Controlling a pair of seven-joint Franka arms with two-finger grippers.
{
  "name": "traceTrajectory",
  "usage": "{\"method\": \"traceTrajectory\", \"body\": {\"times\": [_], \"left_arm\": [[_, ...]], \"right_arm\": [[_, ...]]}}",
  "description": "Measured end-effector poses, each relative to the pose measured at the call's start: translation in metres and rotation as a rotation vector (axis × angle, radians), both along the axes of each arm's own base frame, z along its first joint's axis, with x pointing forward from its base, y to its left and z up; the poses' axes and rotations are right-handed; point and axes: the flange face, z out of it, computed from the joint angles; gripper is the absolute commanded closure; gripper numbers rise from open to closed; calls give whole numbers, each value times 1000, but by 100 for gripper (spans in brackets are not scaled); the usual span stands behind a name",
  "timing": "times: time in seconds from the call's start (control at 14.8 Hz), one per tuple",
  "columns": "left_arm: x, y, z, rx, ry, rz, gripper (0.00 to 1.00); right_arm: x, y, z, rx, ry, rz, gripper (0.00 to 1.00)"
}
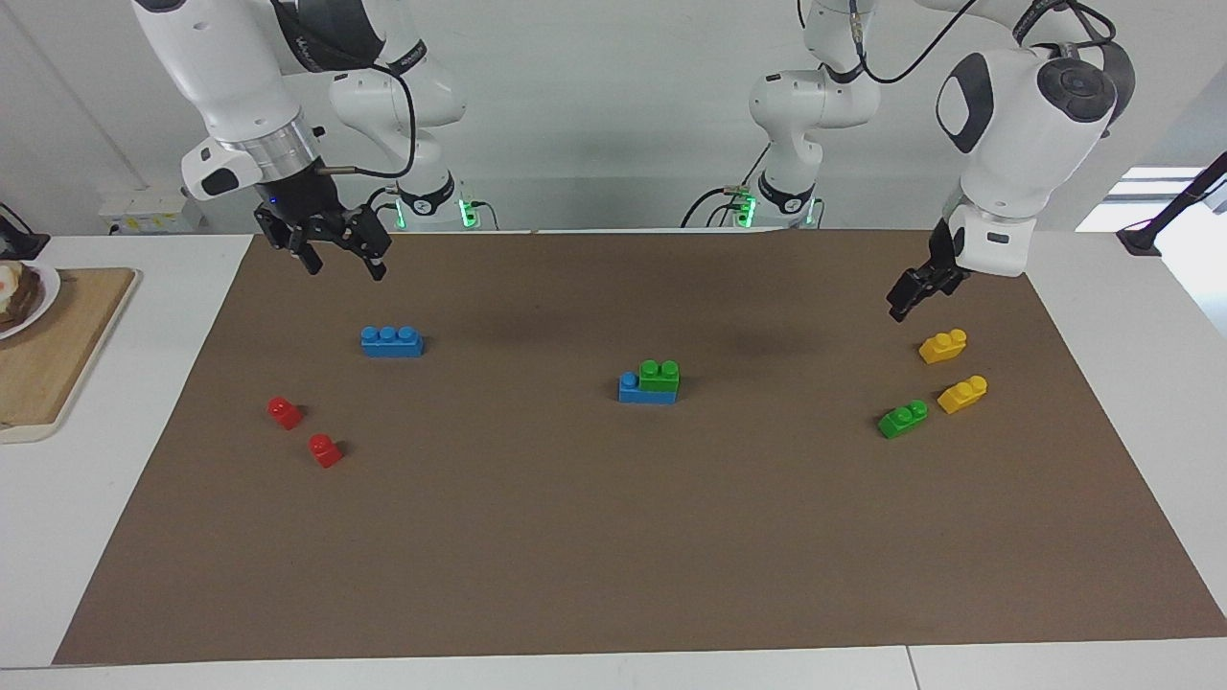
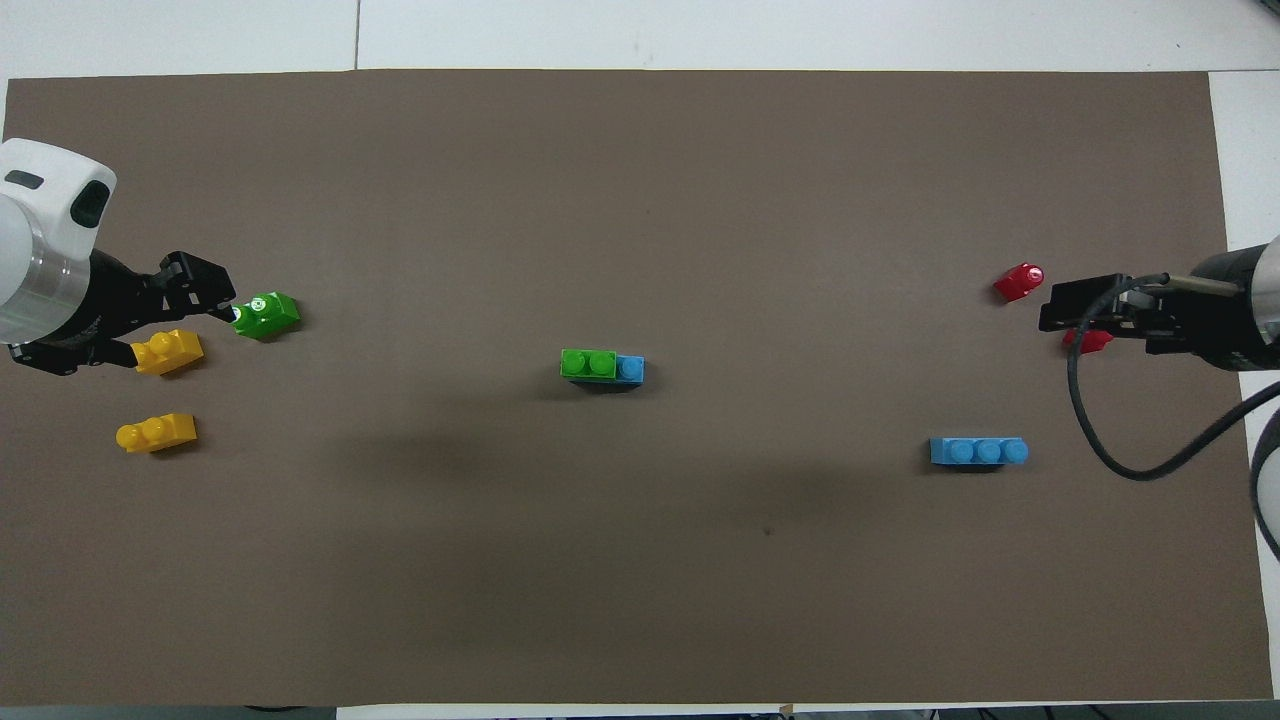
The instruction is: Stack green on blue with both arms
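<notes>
Green bricks (image 1: 659, 375) two, blue (image 1: 392, 341) two

From overhead my right hand (image 2: 1062, 305) covers most of one red brick (image 2: 1090, 340), my left hand (image 2: 205, 296) overlaps a yellow brick (image 2: 170, 351), both arms cut off at frame edges, plate (image 1: 29, 292) out of view, blue brick (image 1: 636, 387) partly under green brick (image 1: 659, 375)

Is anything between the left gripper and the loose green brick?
Nothing sits between the open left gripper and the loose green brick; a yellow brick lies beside it.
</notes>
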Motion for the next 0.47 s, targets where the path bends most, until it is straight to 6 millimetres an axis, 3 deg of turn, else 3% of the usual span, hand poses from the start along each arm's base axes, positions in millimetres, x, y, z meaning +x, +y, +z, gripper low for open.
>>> {"method": "traceTrajectory", "body": {"times": [0.2,0.47], "left_arm": [[-8,-1,1,-7,58,-173,0],[-29,0,25,-10,77,-237,0]], "right_arm": [[-4,-4,20,-46,26,67,0],[-3,-8,22,-86,56,86,0]]}}
